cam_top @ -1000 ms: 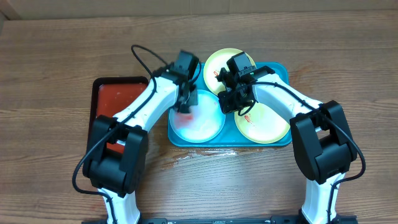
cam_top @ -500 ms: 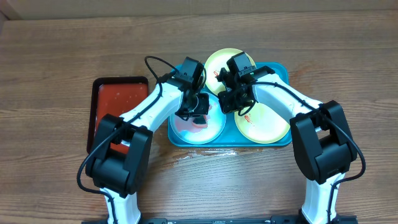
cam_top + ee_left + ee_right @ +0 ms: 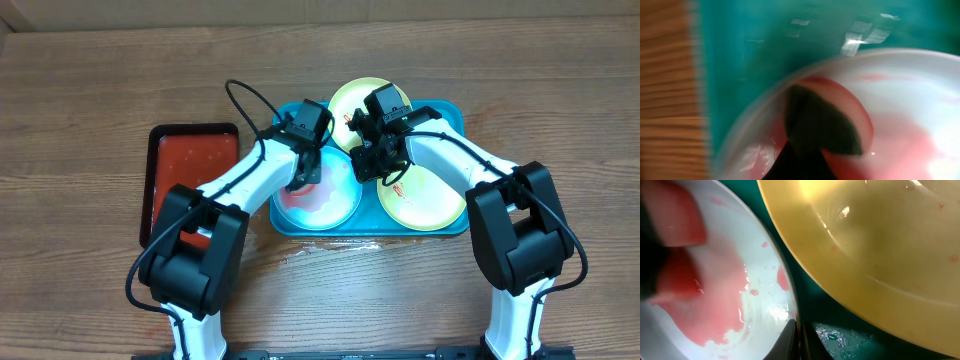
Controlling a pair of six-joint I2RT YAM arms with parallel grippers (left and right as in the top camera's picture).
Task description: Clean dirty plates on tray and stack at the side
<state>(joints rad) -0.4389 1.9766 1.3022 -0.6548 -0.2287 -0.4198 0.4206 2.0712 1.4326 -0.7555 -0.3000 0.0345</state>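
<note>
Scrubbing the pale plate (image 3: 337, 205) on the tray (image 3: 455, 112), we clamp a red sponge (image 3: 675, 220) in the left gripper (image 3: 305, 178); the right gripper (image 3: 797, 340) pinches the rim, steadying it.

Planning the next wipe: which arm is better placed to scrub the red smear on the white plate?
Left. The left fingers press the red sponge on the white plate; the right fingers only pinch its rim.
</note>
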